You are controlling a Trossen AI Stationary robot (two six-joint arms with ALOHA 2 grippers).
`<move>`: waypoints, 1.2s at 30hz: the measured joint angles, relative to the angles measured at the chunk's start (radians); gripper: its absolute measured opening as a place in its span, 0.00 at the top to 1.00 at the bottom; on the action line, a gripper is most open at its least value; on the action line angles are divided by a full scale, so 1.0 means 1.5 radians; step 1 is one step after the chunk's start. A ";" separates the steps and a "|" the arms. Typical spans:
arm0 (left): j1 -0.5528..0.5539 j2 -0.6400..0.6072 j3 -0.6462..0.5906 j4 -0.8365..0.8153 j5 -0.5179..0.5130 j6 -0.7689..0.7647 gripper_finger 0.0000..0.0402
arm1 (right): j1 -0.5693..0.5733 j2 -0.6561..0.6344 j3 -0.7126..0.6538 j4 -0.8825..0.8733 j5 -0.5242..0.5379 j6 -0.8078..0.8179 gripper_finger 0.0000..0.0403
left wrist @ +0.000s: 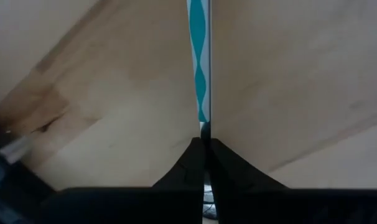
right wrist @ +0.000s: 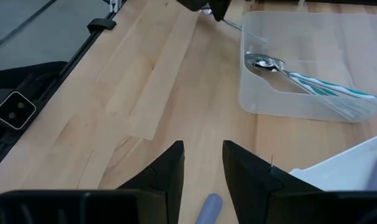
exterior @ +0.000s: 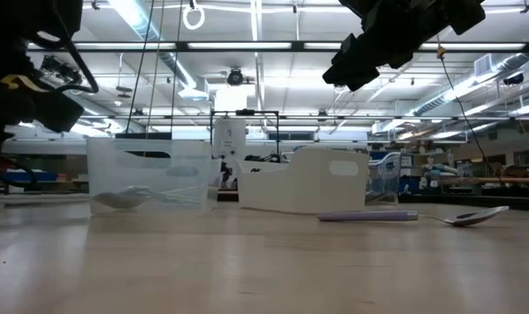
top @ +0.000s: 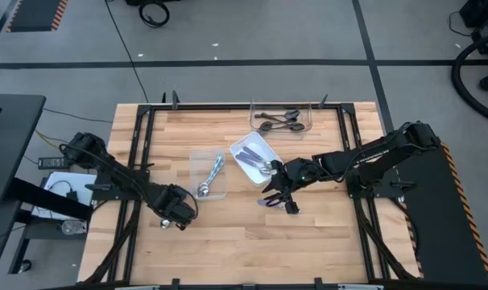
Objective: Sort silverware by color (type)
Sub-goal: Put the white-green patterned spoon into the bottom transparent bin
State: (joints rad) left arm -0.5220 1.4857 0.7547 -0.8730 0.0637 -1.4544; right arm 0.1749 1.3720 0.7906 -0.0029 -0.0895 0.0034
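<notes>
My left gripper (top: pixel 176 214) is near the table's left front and is shut on a spoon with a light-blue and white handle (left wrist: pixel 201 74). My right gripper (top: pixel 279 198) hovers open over a purple-handled spoon (top: pixel 268 202) that lies flat on the wood. In the right wrist view the handle's end (right wrist: pixel 208 208) shows between the open fingers (right wrist: pixel 203 155). In the low view that spoon (exterior: pixel 369 215) rests on the table with its metal head (exterior: pixel 470 216) to the right, and my right gripper (exterior: pixel 378 48) is well above it. My left gripper pinches the spoon's thin metal neck between its two shut fingers (left wrist: pixel 188 162). The handle runs straight out along the line of the fingers. The spoon sits above the table.
A clear container (top: pixel 210 174) at the table's middle holds light-blue spoons (right wrist: pixel 313 84). A white tray (top: pixel 255 156) beside it holds purple ones. A clear container (top: pixel 281 119) at the far edge holds dark ones. Bare wood lies along the near side.
</notes>
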 joint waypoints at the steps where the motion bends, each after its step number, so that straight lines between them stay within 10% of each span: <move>1: 0.000 0.000 0.006 -0.011 -0.001 0.000 0.96 | 0.000 0.000 -0.001 0.001 0.000 0.001 0.70; 14: 0.001 -0.001 0.103 -0.205 -0.033 -0.009 0.98 | 0.002 0.000 -0.033 0.033 0.001 0.020 0.70; 36: 0.017 -0.001 0.278 -0.298 -0.431 0.021 0.97 | 0.067 0.000 -0.033 0.041 0.014 0.074 0.70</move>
State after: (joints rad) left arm -0.4959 1.4837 1.1717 -1.3199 -0.5823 -1.4222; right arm 0.2752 1.3724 0.7418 0.0586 -0.0688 0.1139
